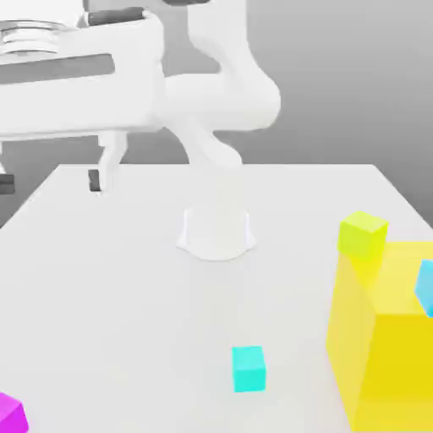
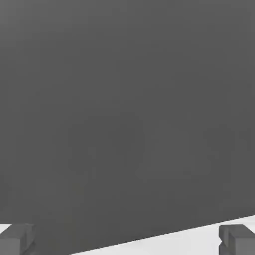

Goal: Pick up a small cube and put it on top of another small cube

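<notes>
I have the arm (image 1: 216,101) folded high over the back of the counter (image 1: 127,287), its base (image 1: 216,232) planted near the far middle. The end effector (image 1: 51,182) hangs at the exterior view's upper left, well above the counter surface, with one dark-tipped finger (image 1: 97,179) showing clearly and the other cut by the frame edge. From the hand view I see its two fingertips (image 2: 238,238) sitting at opposite sides of the picture, wide apart, with nothing between them. Beyond them lies a dark grey backdrop and a pale sliver of counter (image 2: 199,239).

The pink cube (image 1: 12,414) sits on the counter at the exterior view's lower left corner, partly cut by the frame, well apart from the end effector and from everything else. The cyan cube (image 1: 249,369) rests on the counter near the lower middle, between the pink cube and the big yellow block (image 1: 385,338) on the exterior view's right. A small yellow-green cube (image 1: 363,234) sits by the far top corner of that block; I cannot tell whether it rests on the block or just behind it. A blue piece (image 1: 425,287) shows at the right edge, over the block's top, cut off by the frame.
</notes>
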{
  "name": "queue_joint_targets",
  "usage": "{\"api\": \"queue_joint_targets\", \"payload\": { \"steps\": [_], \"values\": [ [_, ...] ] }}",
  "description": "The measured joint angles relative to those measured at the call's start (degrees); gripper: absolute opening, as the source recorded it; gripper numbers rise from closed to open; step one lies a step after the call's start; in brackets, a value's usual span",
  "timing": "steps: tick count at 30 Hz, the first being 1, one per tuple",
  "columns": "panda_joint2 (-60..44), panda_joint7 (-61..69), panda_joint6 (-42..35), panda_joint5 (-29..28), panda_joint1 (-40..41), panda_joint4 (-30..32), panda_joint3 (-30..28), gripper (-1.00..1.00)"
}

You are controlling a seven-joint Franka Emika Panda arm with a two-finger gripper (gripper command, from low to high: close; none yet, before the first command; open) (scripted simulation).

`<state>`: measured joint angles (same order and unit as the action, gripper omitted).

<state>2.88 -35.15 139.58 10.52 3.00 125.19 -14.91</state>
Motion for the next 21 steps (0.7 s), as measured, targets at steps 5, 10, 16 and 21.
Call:
{"api": "queue_joint_targets", "payload": {
  "steps": [5, 10, 16, 21],
  "values": [
    [-10.38, 2.63, 1.88, 2.60, 3.19, -1.59, -1.02, 0.00],
    [-20.51, 4.40, 3.95, 3.95, 6.08, -3.13, -2.06, 0.00],
    [-32.52, 6.26, 8.27, 5.45, 9.76, -5.18, -2.05, 0.00],
    [-37.86, 7.77, 12.11, 7.58, 11.53, -6.41, 0.04, -1.00]
  ]
}}
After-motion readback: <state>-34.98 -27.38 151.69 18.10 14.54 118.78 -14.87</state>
